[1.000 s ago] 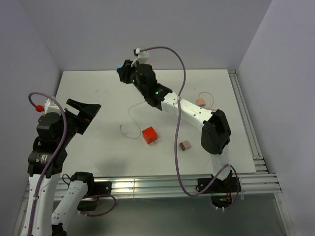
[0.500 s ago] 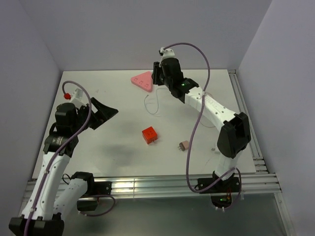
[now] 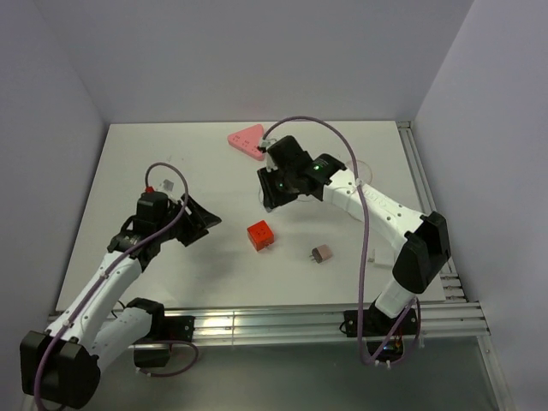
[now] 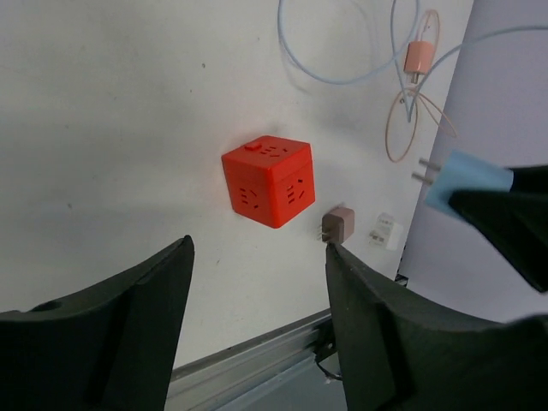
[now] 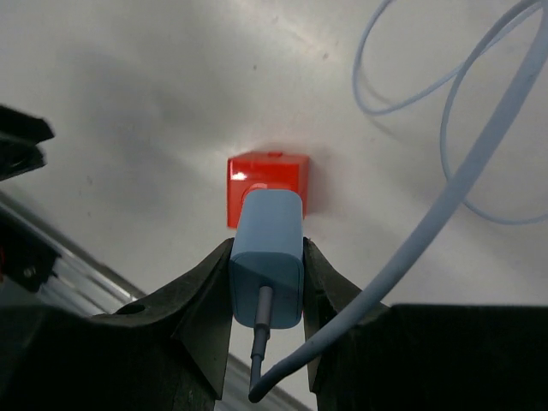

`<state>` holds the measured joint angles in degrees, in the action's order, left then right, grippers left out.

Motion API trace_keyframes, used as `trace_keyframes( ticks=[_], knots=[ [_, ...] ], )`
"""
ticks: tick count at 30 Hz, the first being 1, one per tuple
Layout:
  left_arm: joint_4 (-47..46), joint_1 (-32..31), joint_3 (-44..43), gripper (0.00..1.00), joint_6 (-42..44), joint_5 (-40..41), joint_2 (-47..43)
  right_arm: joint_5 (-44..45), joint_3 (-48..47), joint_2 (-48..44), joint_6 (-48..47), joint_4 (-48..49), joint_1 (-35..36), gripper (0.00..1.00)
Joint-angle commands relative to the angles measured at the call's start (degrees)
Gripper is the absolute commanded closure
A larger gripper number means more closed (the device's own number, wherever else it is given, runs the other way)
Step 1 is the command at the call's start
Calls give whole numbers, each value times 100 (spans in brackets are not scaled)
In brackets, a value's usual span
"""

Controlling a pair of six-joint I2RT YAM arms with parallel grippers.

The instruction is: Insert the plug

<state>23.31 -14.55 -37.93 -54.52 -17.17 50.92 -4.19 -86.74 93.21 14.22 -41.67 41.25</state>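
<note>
Right fingers (image 5: 201, 300) clamp our plug (image 5: 267, 248).
Pale blue and boxy; red cube (image 5: 282, 175) sits just beyond them; left fingers (image 4: 377, 325) gape wide, empty.

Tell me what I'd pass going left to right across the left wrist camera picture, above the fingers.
Red cube power socket → small brown plug adapter → small white plastic piece → pink plug up top → light blue two-pin plug.

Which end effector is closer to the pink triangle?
Right. The right end effector hangs just on the near side of the pink triangle; the left end effector is farther off, near and left.
</note>
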Motion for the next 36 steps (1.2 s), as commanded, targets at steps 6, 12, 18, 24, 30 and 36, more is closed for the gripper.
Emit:
trace_keyframes(
  ticks=[6, 12, 18, 24, 30, 36],
  knots=[
    [-1715, -707, 980, 34, -998, -182, 349, -223, -142, 92, 63, -1054, 734, 100],
    [-2050, -857, 1244, 32, -1105, -173, 603, 22, -27, 435, 458, -922, 998, 100],
    [-2059, -857, 1043, 29, -885, -225, 937, 409, -36, 768, 679, -755, 1148, 100],
    [-2225, -857, 1051, 27, -867, -313, 1131, 725, -264, 1094, 582, -825, 1166, 100],
    [-2278, -866, 1034, 27, -814, -410, 1280, 876, -387, 1208, 407, -764, 1165, 100],
    [-2278, -866, 1033, 27, -788, -436, 1316, 911, -467, 1120, 415, -711, 1157, 100]
  ],
)
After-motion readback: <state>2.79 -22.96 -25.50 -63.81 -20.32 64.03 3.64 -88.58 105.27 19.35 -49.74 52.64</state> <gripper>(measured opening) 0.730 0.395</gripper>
